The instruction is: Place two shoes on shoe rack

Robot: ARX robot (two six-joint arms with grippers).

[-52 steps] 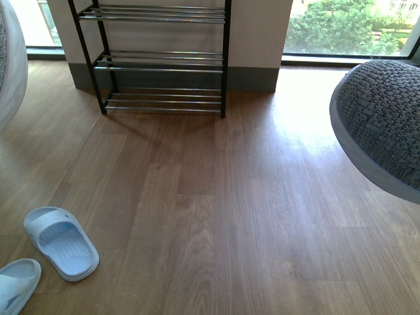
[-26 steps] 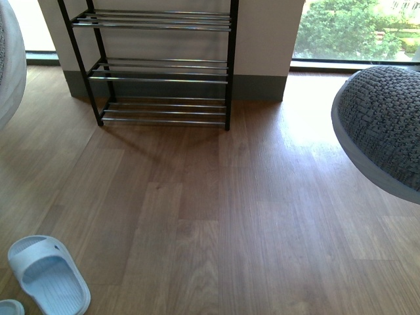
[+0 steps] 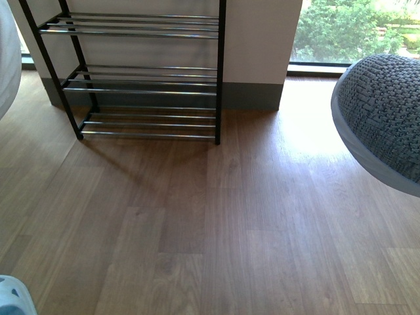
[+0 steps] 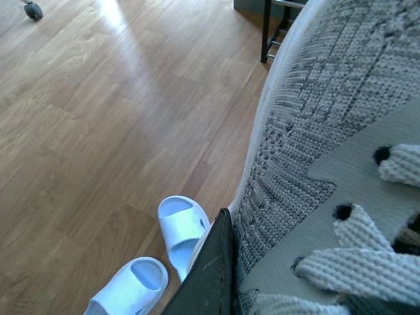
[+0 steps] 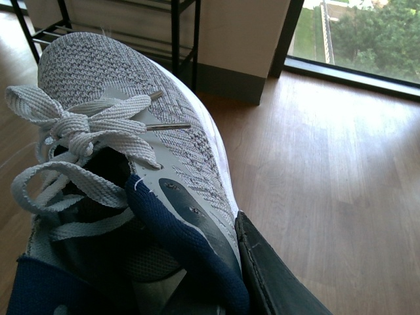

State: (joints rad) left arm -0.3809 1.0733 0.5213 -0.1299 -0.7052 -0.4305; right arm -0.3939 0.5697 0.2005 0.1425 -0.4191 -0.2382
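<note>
No writing, brand mark, number or sign can be read in any view. The left-arm sneaker (image 4: 315, 125) and the right-arm sneaker (image 5: 111, 72) show only plain grey knit, laces and lining. The pale blue slippers (image 4: 179, 226) and the shoe rack (image 3: 219, 72) carry no legible mark either.

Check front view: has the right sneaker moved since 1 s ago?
Yes. The right sneaker keeps its frame position, but the shoe rack sits lower and larger: carried toward it.
</note>
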